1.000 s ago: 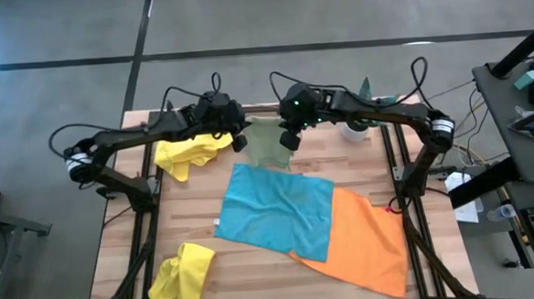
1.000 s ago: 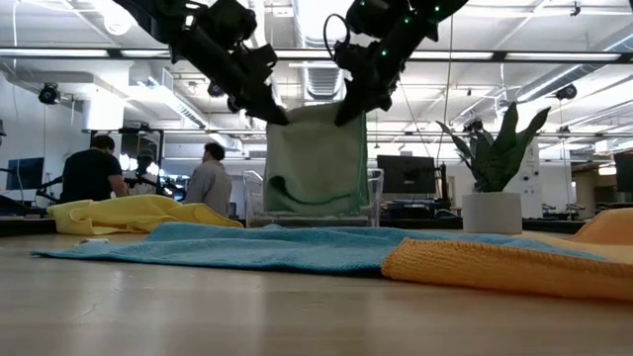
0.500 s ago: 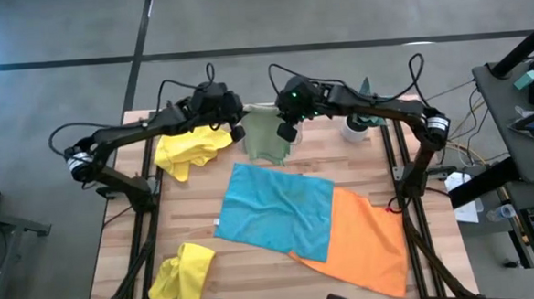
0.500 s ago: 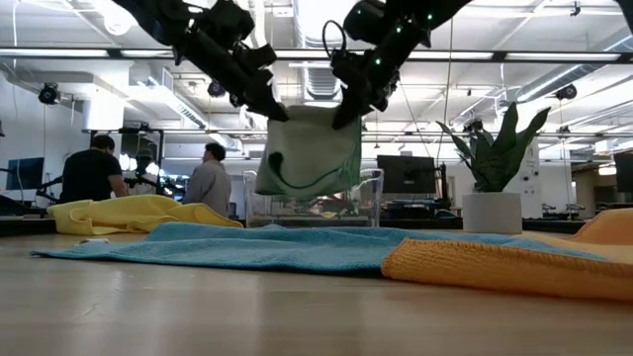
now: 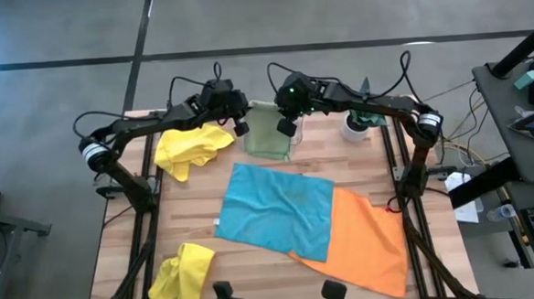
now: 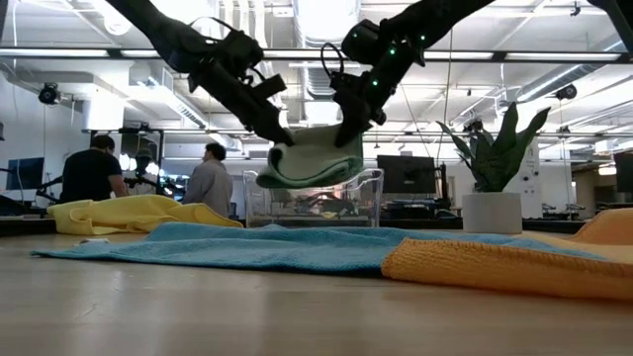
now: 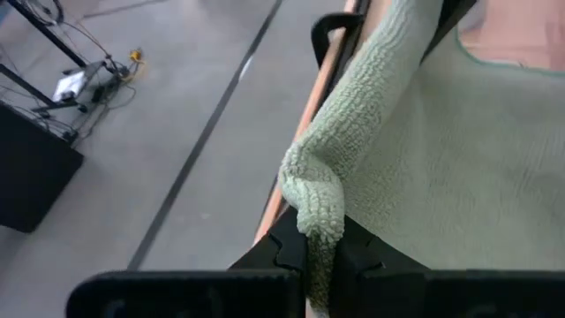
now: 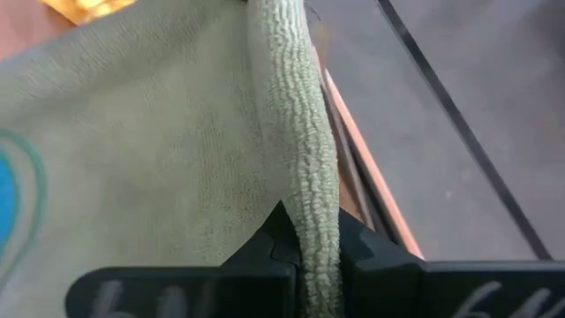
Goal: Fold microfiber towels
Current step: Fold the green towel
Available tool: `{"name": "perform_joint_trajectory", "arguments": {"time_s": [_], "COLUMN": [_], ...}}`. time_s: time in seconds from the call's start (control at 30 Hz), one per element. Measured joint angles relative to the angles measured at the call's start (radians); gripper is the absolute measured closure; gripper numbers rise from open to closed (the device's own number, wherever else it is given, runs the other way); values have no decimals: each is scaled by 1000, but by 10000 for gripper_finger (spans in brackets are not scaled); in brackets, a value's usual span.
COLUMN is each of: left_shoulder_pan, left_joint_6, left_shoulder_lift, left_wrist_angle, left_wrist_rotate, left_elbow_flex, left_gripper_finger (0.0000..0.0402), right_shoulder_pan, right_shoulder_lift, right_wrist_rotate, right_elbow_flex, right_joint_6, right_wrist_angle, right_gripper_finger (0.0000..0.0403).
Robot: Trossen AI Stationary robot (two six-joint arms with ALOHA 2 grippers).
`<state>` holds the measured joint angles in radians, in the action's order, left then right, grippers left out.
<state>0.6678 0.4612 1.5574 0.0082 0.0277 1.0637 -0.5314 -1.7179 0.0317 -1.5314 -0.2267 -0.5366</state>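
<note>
Arms reach along the table's far edge toward each other. Left gripper (image 5: 239,123) and right gripper (image 5: 286,128) each pinch a top corner of the green towel (image 5: 268,137), hanging lifted between them there.

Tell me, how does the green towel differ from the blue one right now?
The sage green towel hangs in the air, pinched at its top corners by the left tool and right tool; the turquoise blue towel lies on the table, untouched. The green one looks folded and sagging, the blue one spread flat. Both are plain-coloured soft cloths.
</note>
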Motion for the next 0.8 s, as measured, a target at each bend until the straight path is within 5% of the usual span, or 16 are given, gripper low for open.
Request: {"name": "perform_joint_trajectory", "arguments": {"time_s": [0.8], "left_shoulder_pan": [26], "left_joint_6": [132], "left_shoulder_lift": [119], "left_wrist_angle": [78], "left_wrist_rotate": [31], "left_elbow_flex": [-6], "left_gripper_finger": [401], "right_shoulder_pan": [-25], "right_shoulder_lift": [-87], "right_wrist_rotate": [52], "right_elbow_flex": [5], "right_joint_6": [-60], "right_wrist_angle": [3], "right_gripper_finger": [394]}}
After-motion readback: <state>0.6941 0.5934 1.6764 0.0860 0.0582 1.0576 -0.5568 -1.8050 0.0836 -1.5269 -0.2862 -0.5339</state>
